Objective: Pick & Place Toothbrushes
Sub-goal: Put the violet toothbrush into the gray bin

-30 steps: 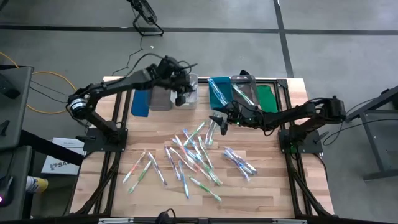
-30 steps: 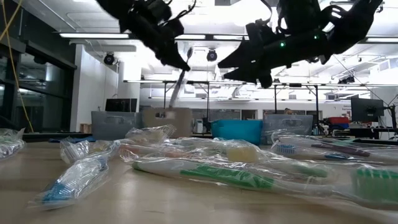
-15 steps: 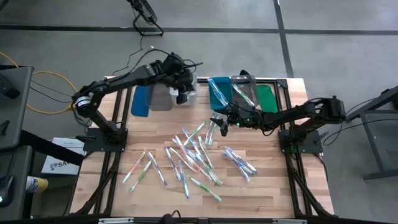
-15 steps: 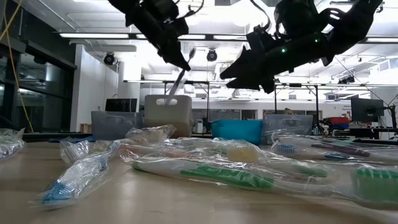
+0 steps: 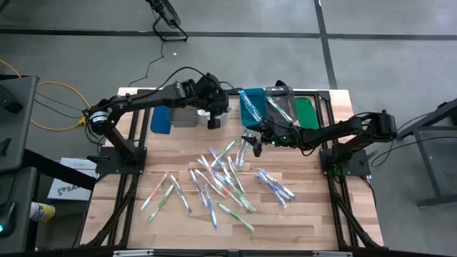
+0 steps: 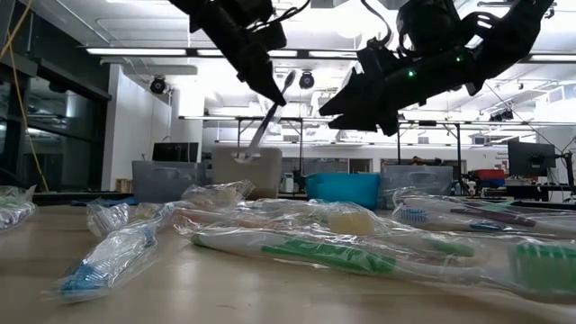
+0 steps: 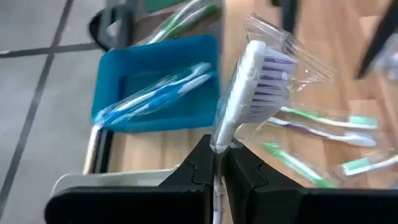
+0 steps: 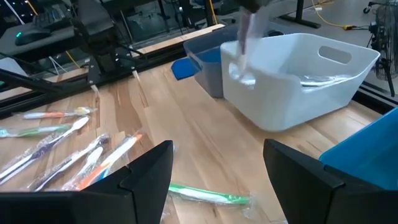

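Several wrapped toothbrushes (image 5: 225,175) lie scattered on the wooden table, close up in the low view (image 6: 297,250). My left gripper (image 5: 213,121) hovers at the near edge of the white bin (image 5: 218,100), shut on a purple-bristled toothbrush (image 7: 258,68) in a clear wrapper. The same brush slants down in the low view (image 6: 261,126). My right gripper (image 5: 248,139) stands open above the pile's far end, with nothing between its fingers (image 8: 149,174). My left gripper pinches the toothbrush's neck (image 7: 217,140), just below the bristle head, between its two fingers. The fingers slant down from the table's left. The head sticks out past the fingertips. The handle (image 6: 247,148) hangs below, lifted clear of table and bins.
A row of bins stands along the far edge: blue (image 5: 162,118), grey (image 5: 184,114), white, teal (image 5: 251,106) with brushes inside, clear (image 5: 280,103) and green (image 5: 308,111). A green toothbrush (image 8: 205,194) lies just under my right gripper.
My left gripper has swung toward the table's near edge and slightly toward the right edge, carrying the toothbrush a little away from the row of bins. It has stayed shut on it, and the brush still hangs slanted.
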You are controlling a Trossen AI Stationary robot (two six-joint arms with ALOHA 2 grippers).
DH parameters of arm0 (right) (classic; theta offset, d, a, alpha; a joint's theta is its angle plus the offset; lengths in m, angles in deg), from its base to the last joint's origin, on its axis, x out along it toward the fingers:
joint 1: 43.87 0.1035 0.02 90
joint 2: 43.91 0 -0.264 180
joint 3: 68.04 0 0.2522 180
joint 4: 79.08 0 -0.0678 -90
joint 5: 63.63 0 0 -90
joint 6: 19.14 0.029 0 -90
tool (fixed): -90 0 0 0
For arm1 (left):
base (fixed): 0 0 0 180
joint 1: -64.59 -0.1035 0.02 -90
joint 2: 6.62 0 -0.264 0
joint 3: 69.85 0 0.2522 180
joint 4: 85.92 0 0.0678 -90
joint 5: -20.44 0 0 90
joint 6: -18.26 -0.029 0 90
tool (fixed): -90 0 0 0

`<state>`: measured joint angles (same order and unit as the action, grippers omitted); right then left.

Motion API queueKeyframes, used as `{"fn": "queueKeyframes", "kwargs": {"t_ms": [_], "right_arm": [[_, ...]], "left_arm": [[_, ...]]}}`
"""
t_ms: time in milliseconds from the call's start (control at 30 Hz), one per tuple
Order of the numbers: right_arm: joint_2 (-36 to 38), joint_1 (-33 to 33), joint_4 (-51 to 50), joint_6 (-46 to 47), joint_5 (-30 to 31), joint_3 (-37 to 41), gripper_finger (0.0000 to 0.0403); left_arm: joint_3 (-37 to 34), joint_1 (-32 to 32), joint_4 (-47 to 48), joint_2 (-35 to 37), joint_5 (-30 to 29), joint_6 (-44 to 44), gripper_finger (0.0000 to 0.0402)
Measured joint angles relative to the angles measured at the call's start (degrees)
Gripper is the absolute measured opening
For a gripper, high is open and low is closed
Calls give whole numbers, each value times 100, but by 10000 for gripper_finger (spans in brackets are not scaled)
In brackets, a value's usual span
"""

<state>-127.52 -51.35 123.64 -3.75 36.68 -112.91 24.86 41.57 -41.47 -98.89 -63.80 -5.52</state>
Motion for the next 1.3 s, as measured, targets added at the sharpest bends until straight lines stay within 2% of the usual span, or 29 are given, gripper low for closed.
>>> {"fn": "queueKeyframes", "kwargs": {"t_ms": [100,267,467,600,733,867,1033,1167,1300], "right_arm": [[0,0,-16,-2,0,0,245],[0,0,-29,-13,0,0,245],[0,0,-81,-1,0,0,245],[0,0,-117,2,0,0,245],[0,0,-129,2,0,0,245],[0,0,-134,2,0,0,245],[0,0,-152,5,1,0,245],[0,0,-163,5,2,0,245],[0,0,-165,17,18,0,245]], "left_arm": [[0,216,145,0,162,-319,9],[0,521,340,0,5,-1244,9],[-2,583,218,121,-517,-868,9],[0,65,98,205,-577,-162,9],[0,-563,40,205,85,311,9],[-3,-1062,81,122,250,514,9],[-2,-1540,78,127,872,771,9],[206,-1756,456,119,1152,775,9],[708,-1873,1174,-88,1136,733,9]]}}
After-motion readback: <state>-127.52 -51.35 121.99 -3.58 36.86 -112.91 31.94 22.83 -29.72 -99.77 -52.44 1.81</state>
